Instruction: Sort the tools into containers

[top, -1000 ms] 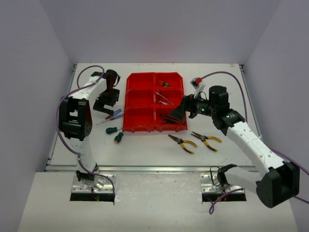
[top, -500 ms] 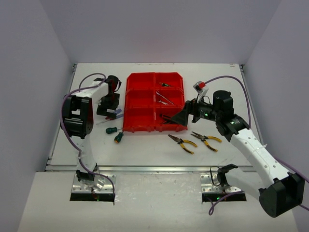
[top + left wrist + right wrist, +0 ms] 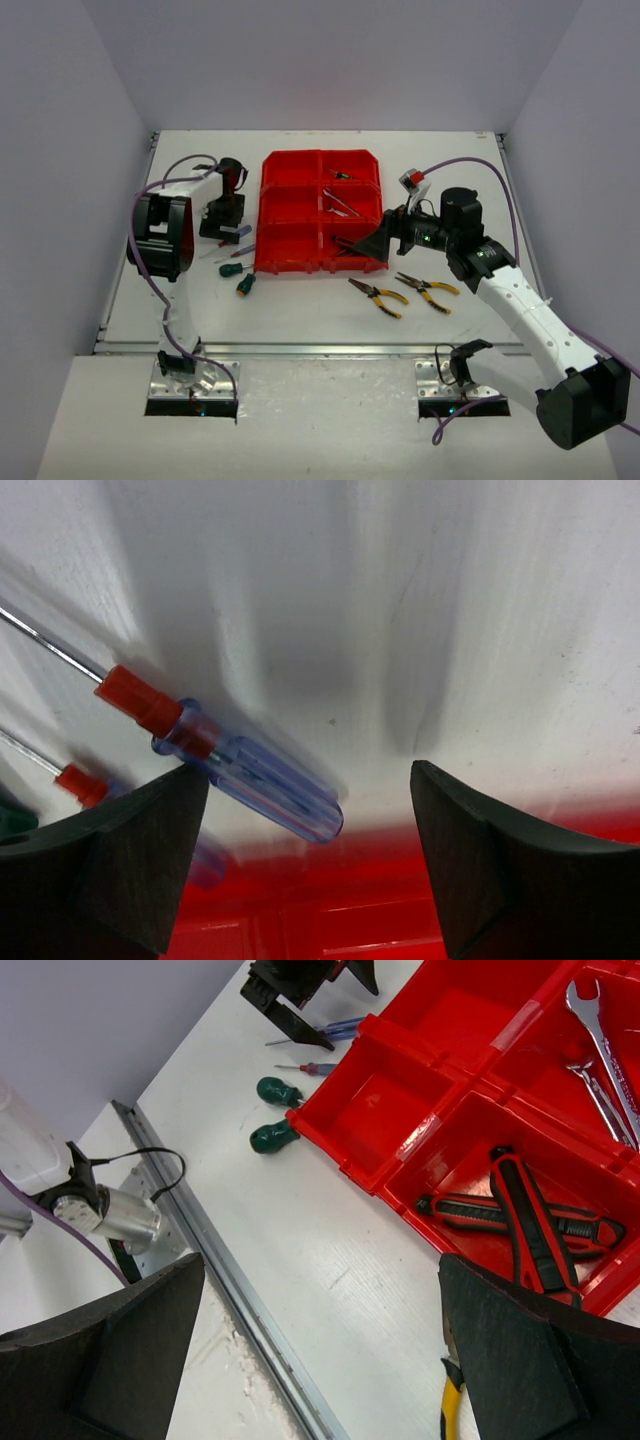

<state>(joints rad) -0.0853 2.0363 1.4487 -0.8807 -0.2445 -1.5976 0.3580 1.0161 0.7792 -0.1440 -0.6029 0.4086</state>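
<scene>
The red bin block (image 3: 300, 210) stands mid-table. Its right compartments hold silver wrenches (image 3: 598, 1050) and red/black utility knives (image 3: 530, 1222). My left gripper (image 3: 226, 230) is open and low over the table just left of the bin. A blue screwdriver (image 3: 250, 785) lies between its fingers (image 3: 120, 850), nearer the left one. Another blue screwdriver (image 3: 82, 783) lies beside it. My right gripper (image 3: 367, 240) is open and empty above the bin's near right corner. Two yellow/black pliers (image 3: 378, 296) (image 3: 428, 289) lie in front of the bin. Two green screwdrivers (image 3: 232, 269) (image 3: 246, 285) lie at its front left.
The bin's left compartments (image 3: 375, 1095) look empty. A metal rail (image 3: 230, 1290) runs along the table's near edge. Grey walls close the table on three sides. The bin wall (image 3: 350, 920) is close under the left gripper.
My left gripper has come down and toward the blue screwdriver beside the bin. My right gripper has drawn back a little to the right, then held still.
</scene>
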